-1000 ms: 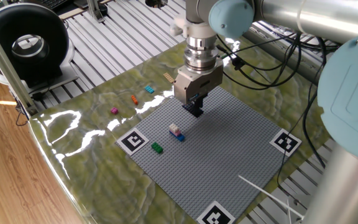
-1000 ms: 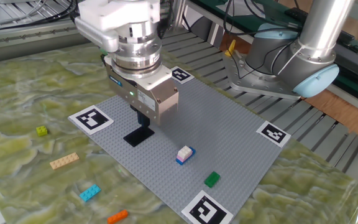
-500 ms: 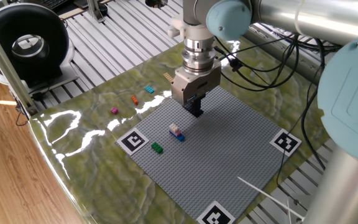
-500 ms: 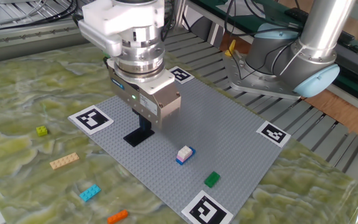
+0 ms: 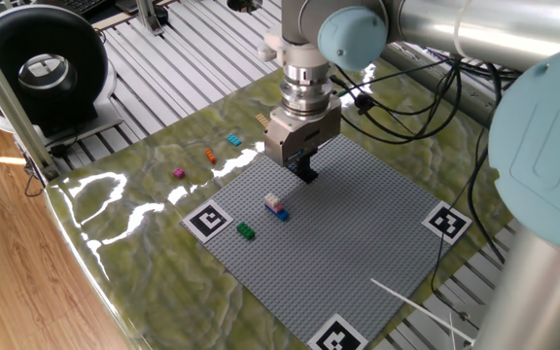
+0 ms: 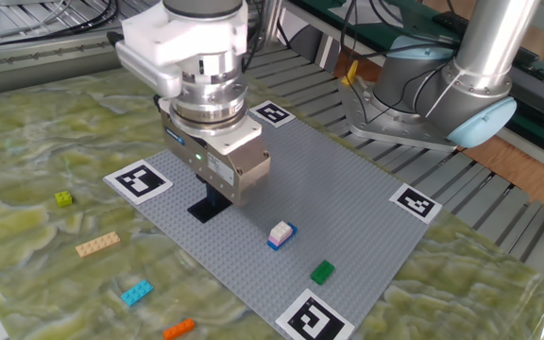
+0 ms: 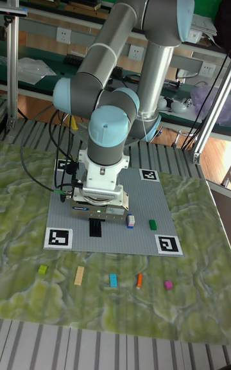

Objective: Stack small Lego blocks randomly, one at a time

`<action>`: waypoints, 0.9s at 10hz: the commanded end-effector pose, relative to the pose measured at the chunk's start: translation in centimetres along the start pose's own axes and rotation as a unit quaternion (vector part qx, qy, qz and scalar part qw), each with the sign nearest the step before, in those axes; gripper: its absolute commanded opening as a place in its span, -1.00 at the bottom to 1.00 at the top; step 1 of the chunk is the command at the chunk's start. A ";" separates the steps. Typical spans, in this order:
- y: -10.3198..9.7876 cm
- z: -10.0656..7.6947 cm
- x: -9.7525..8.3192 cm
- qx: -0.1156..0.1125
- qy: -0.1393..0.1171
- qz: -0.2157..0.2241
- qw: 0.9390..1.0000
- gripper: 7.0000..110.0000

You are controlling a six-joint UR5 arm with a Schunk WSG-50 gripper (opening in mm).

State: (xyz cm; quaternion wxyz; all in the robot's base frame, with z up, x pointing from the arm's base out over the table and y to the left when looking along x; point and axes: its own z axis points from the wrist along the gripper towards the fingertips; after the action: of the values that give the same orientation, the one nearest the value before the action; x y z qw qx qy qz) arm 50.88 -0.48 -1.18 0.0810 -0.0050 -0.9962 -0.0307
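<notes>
My gripper [image 5: 305,171] [image 6: 217,196] [image 7: 97,221] hangs low over the grey baseplate [image 5: 358,228], its dark fingers right above a dark flat plate [image 6: 206,208] [image 7: 95,230] lying there. The fingers blend with the plate, so their gap is unreadable. A white-pink block on a blue one [image 5: 276,205] [image 6: 280,234] stands near the baseplate's middle, with a green block [image 5: 246,230] [image 6: 322,272] beyond it. Magenta [image 5: 178,173], orange [image 6: 179,328], cyan [image 6: 136,293], tan [image 6: 97,245] and yellow-green [image 6: 63,198] blocks lie loose on the green mat.
Black-and-white marker tags [image 6: 141,179] [image 6: 416,201] sit at the baseplate's corners. Cables [image 5: 406,92] trail behind the arm. A round black device [image 5: 42,68] stands at the far left, and the table edge [image 5: 76,253] runs beside the wooden floor.
The gripper has shifted slightly sideways above the dark plate and turned a little. The plate and all blocks stayed put.
</notes>
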 end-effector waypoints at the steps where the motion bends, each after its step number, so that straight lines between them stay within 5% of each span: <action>1: -0.1 -0.2 -0.5 -0.008 0.001 0.001 1.000 -1.00; 3: -0.6 -1.5 -0.5 -0.022 0.014 -0.007 1.000 -1.00; 9: -0.3 -1.7 -1.1 -0.012 0.012 -0.002 1.000 -1.00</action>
State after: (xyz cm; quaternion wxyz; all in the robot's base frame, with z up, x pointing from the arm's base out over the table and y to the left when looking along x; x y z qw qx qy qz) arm 51.76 -1.04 0.03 0.0943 -0.0012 -0.9948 -0.0390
